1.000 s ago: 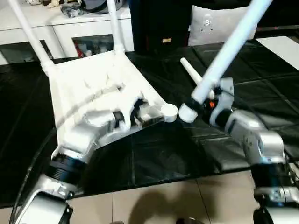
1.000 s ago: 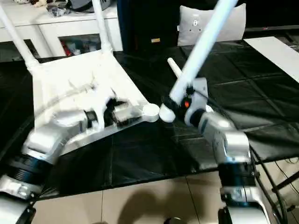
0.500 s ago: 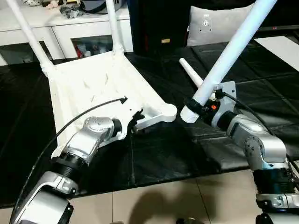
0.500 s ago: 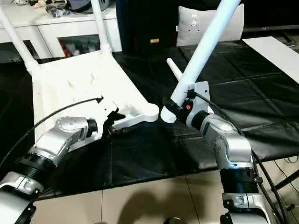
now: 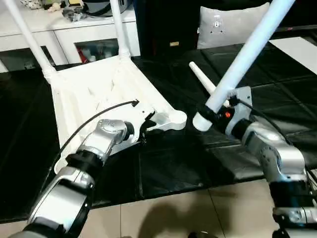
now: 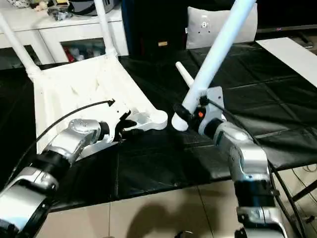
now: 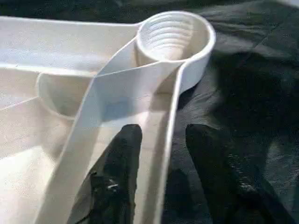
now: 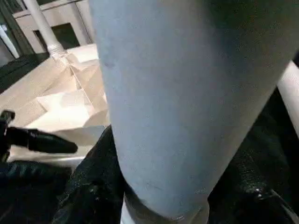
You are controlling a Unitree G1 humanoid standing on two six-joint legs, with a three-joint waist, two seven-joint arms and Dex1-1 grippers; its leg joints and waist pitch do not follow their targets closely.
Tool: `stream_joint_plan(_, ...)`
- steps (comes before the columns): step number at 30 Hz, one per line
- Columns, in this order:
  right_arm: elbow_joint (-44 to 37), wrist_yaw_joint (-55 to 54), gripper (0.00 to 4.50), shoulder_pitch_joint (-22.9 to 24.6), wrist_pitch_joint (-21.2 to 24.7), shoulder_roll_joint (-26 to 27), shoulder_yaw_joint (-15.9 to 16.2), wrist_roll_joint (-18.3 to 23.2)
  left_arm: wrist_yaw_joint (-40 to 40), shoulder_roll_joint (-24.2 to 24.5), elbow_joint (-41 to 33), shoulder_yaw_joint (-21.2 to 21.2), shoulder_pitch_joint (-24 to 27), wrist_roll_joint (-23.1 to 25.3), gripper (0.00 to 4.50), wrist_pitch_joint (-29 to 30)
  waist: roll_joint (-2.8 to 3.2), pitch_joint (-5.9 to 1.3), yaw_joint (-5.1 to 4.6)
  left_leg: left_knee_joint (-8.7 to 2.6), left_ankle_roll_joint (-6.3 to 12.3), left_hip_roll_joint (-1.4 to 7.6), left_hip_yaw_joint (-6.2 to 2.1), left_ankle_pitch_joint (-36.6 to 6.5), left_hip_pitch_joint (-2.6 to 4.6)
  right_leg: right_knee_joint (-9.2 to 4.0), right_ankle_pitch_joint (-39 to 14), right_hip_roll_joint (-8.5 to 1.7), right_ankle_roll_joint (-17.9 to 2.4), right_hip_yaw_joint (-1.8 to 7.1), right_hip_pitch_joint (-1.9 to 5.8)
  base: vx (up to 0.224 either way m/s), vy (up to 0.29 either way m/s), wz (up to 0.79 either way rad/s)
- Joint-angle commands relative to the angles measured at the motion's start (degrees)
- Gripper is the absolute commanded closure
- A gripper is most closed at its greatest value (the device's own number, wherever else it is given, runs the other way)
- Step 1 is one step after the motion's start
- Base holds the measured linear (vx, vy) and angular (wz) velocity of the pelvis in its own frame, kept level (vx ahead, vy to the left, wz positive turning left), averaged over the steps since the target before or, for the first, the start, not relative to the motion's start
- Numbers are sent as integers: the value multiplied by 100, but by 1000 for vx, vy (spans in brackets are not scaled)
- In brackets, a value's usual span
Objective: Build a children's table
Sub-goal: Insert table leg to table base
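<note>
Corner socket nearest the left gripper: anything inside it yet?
No leg inside the corner socket: bare threaded rings show. Its bottom is hidden by the rim. The leg in the right gripper is beside it.

No readable text, label, brand, number or sign on anything in view

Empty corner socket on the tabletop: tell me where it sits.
The empty corner socket is at the upturned tabletop's near right corner, between the left end effector and the leg the right end effector holds.

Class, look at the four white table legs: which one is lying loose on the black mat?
The short-looking leg lying flat behind the right gripper. Two legs stand in the tabletop; the fourth is held.
</note>
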Motion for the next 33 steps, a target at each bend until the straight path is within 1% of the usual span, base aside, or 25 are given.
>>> stream_joint_plan(1, -201, 24, 259, -9, -47, -35, -12, -7, 15, 3, 128, 26, -120, 78, 283, -60, -39, -462, -24, -372, 538, 26, 85, -272, -62, -447, -1890, -246, -466, 214, 499, 0, 0, 0)
stream_joint_plan(3, -212, 27, 259, 14, -53, -51, 1, -18, -52, -18, 282, 10, -158, 129, 290, -168, -35, -461, -28, -369, 557, 22, 85, -254, -62, -455, -1891, -237, -455, 213, 492, 0, 0, 0)
stream_joint_plan(4, -212, 27, 259, 14, -53, -51, 1, -18, -52, -18, 282, 10, -158, 129, 296, -168, -35, -465, -24, -371, 561, 27, 78, -233, -67, -444, -1858, -245, -456, 213, 503, 0, 0, 0)
stream_joint_plan(7, -210, 34, 259, 21, -55, -57, 14, -29, -72, -30, 379, 3, -178, 188, 328, -243, -32, -466, -22, -372, 581, 36, 76, -214, -66, -440, -1807, -249, -488, 215, 496, 0, 0, 0)
stream_joint_plan(9, -202, 70, 259, 21, -45, -69, 59, -52, -44, -24, 558, -68, -201, 351, 331, -408, -44, -459, -26, -375, 588, 28, 78, -243, -65, -455, -1862, -241, -465, 207, 495, 0, 0, 0)
stream_joint_plan(10, -199, 101, 259, 17, -38, -79, 92, -63, -15, -9, 676, -133, -219, 482, 339, -519, -38, -458, -26, -377, 580, 34, 77, -274, -60, -456, -1895, -254, -458, 210, 498, 0, 0, 0)
stream_joint_plan(11, -199, 101, 259, 17, -38, -79, 92, -63, -15, -9, 676, -133, -219, 482, 352, -519, -41, -456, -26, -376, 590, 26, 79, -282, -60, -470, -1922, -242, -439, 207, 491, 0, 0, 0)
stream_joint_plan(12, -225, 160, 259, 18, -18, -106, 152, -75, -30, 12, 781, -185, -233, 596, 365, -614, -53, -453, -29, -378, 577, 23, 84, -320, -64, -470, -1967, -246, -415, 206, 500, 0, 0, 0)
stream_joint_plan(14, -227, 162, 259, 18, -17, -107, 154, -75, -33, 12, 783, -185, -233, 597, 376, -616, -48, -448, -32, -383, 570, 35, 81, -344, -58, -476, -2033, -254, -400, 205, 492, 0, 0, 0)
stream_joint_plan(16, -262, 243, 259, 17, -13, -146, 208, -81, -253, 33, 743, -162, -214, 538, 391, -594, -61, -446, -30, -384, 554, 27, 85, -384, -65, -482, -2119, -260, -391, 204, 494, 0, 0, 0)
stream_joint_plan(17, -283, 307, 259, 14, -1, -172, 239, -72, -488, 65, 669, -177, -179, 488, 413, -567, -59, -446, -29, -387, 558, 30, 83, -376, -63, -483, -2110, -262, -394, 205, 491, 0, 0, 0)
stream_joint_plan(19, -330, 438, 259, 12, 3, -221, 294, -51, -919, 129, 495, -226, -97, 398, 420, -489, -57, -458, -30, -385, 575, 44, 71, -292, -71, -454, -1961, -268, -429, 220, 494, 0, 0, 0)
stream_joint_plan(20, -354, 494, 259, 13, 1, -241, 316, -41, -1085, 152, 418, -243, -60, 359, 423, -448, -53, -470, -20, -386, 611, 61, 59, -180, -73, -422, -1772, -278, -492, 236, 501, 0, 0, 0)
stream_joint_plan(21, -368, 529, 259, 13, -4, -253, 329, -38, -1184, 157, 397, -239, -45, 352, 429, -441, -54, -475, -19, -382, 632, 65, 62, -117, -74, -409, -1674, -282, -533, 245, 497, 0, 0, 0)
stream_joint_plan(22, -388, 626, 259, 4, -2, -293, 357, -21, -1288, 193, 324, -263, -1, 364, 440, -491, -61, -476, -17, -381, 660, 84, 57, -40, -74, -385, -1513, -284, -628, 253, 497, 0, 0, 0)
stream_joint_plan(23, -388, 626, 259, 4, -2, -293, 357, -21, -1288, 193, 324, -263, -1, 364, 447, -491, -51, -471, -10, -378, 687, 92, 60, -27, -67, -367, -1419, -285, -706, 259, 491, 0, 0, 0)
stream_joint_plan(25, -411, 714, 259, -9, 16, -332, 381, 2, -1347, 230, 242, -275, 55, 374, 450, -617, -48, -466, 2, -382, 683, 85, 68, -107, -61, -374, -1487, -292, -735, 254, 500, 0, 0, 0)
stream_joint_plan(26, -479, 920, 259, -26, 72, -431, 452, 54, -1477, 295, 135, -283, 168, 386, 450, -908, -34, -452, 1, -390, 650, 78, 76, -193, -57, -396, -1631, -291, -708, 251, 496, 0, 0, 0)
stream_joint_plan(27, -484, 937, 259, -28, 78, -439, 458, 59, -1485, 302, 124, -284, 177, 387, 450, -918, -38, -457, 6, -391, 646, 76, 70, -241, -56, -404, -1675, -291, -688, 245, 507, 0, 0, 0)
stream_joint_plan(28, -578, 1255, 259, -53, 184, -591, 568, 151, -1638, 423, -77, -319, 344, 405, 450, -1082, -54, -452, 4, -400, 632, 83, 71, -301, -57, -399, -1730, -289, -655, 251, 515, 0, 0, 0)
stream_joint_plan(29, -642, 1497, 259, -72, 269, -703, 645, 226, -1748, 514, -232, -353, 463, 418, 450, -1135, -100, -445, 3, -404, 646, 92, 78, -323, -60, -406, -1777, -289, -612, 261, 515, 0, 0, 0)
stream_joint_plan(30, -668, 1618, 259, -79, 312, -755, 684, 259, -1835, 557, -335, -376, 519, 414, 450, -1064, -84, -445, 8, -409, 644, 101, 72, -321, -62, -383, -1782, -294, -613, 266, 519, 0, 0, 0)
stream_joint_plan(31, -772, 2032, 259, -59, 280, -948, 870, 254, -2150, 711, -663, -519, 699, 472, 450, -1018, -139, -424, 0, -413, 625, 101, 95, -449, -53, -433, -2076, -297, -524, 260, 494, 0, 0, 0)
stream_joint_plan(32, -772, 2032, 259, -59, 280, -948, 870, 254, -2150, 711, -663, -519, 699, 472, 450, -1018, -139, -424, 0, -413, 625, 101, 95, -449, -53, -433, -2076, -297, -524, 260, 494, 0, 0, 0)
stream_joint_plan(33, -837, 2314, 259, -78, 331, -1072, 974, 291, -2443, 892, -1032, -694, 913, 557, 450, -999, -77, -419, 13, -429, 575, 126, 80, -488, -36, -420, -2219, -311, -489, 269, 472, 0, 0, 0)
